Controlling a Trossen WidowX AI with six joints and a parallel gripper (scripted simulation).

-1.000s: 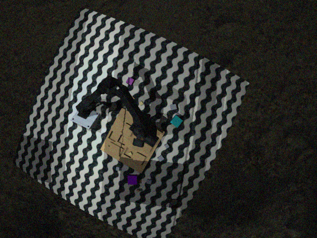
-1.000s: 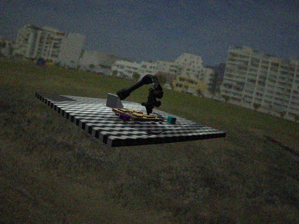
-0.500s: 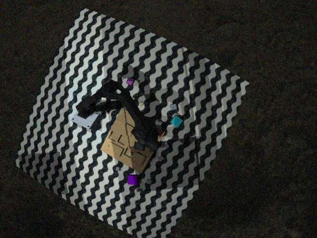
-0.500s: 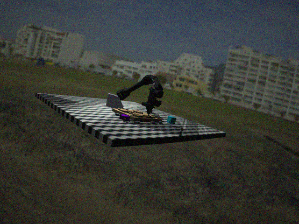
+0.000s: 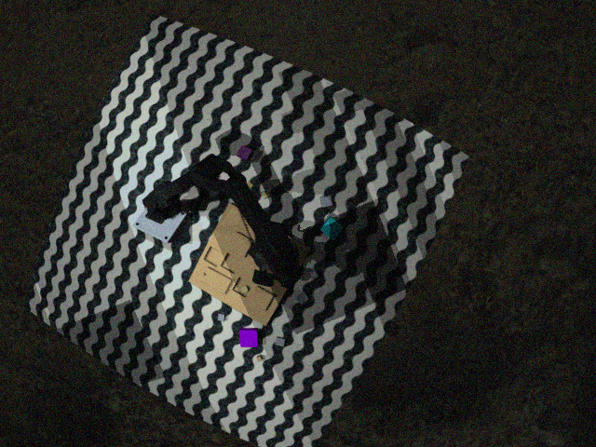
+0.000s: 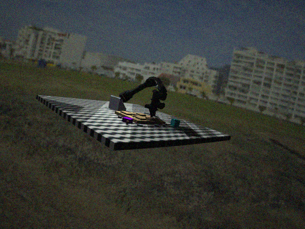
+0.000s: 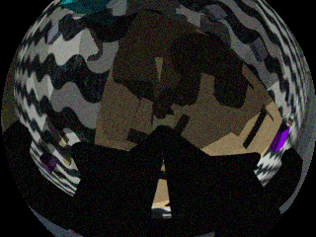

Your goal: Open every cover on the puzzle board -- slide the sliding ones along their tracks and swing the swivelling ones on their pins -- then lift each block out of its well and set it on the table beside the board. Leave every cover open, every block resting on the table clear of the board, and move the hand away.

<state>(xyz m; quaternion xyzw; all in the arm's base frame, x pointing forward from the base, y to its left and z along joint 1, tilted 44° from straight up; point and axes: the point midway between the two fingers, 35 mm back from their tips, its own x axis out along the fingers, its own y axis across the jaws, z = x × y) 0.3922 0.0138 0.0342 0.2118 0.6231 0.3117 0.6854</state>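
Across the wavy black-and-white table (image 5: 385, 144) lies the tan puzzle board (image 5: 219, 269), just beside the arm's grey base plate (image 5: 149, 225). Over the board's far-right edge the black arm (image 5: 245, 202) reaches down, its gripper (image 5: 264, 277) clenched tight on nothing — fingertips low above the wood. Off the board rest three blocks: a teal block (image 5: 331, 227), a bright purple block (image 5: 249, 337) and a dimmer purple block (image 5: 244, 152) — all well apart.

Tan board (image 5: 225, 250), zigzag black-and-white table (image 5: 144, 96)
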